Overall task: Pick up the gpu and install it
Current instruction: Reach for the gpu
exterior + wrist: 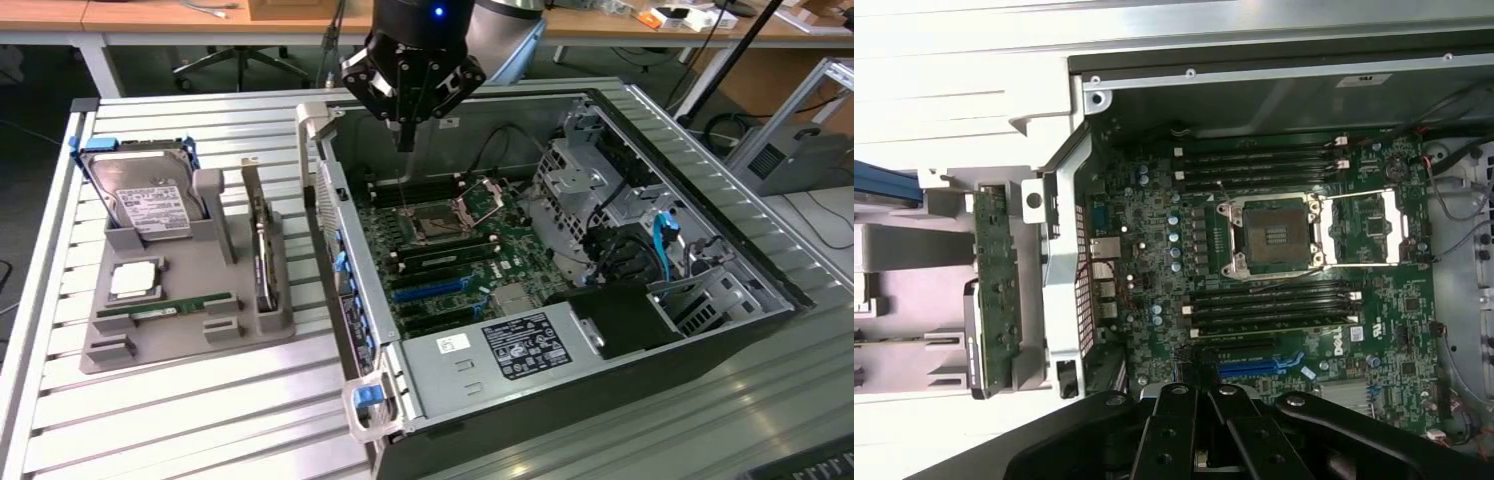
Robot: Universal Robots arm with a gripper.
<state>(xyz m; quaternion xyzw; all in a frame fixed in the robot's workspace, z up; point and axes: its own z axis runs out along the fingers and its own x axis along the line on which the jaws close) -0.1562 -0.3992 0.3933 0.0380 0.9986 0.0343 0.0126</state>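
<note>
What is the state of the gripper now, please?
Gripper: closed, holding nothing, above the open computer case; the gpu stands in its holder.

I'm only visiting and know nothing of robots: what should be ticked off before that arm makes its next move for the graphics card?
1. gpu stands on edge in the grey holder, nothing touching it: ok.
2. Gripper holds nothing: ok.
3. Gripper open for a grasp: not ok, it is shut.
4. Gripper above the gpu: not ok, it hangs over the open computer case.
5. Blue slot on the board is free: ok.
6. Loose cables clear of that slot: cannot tell.
</note>
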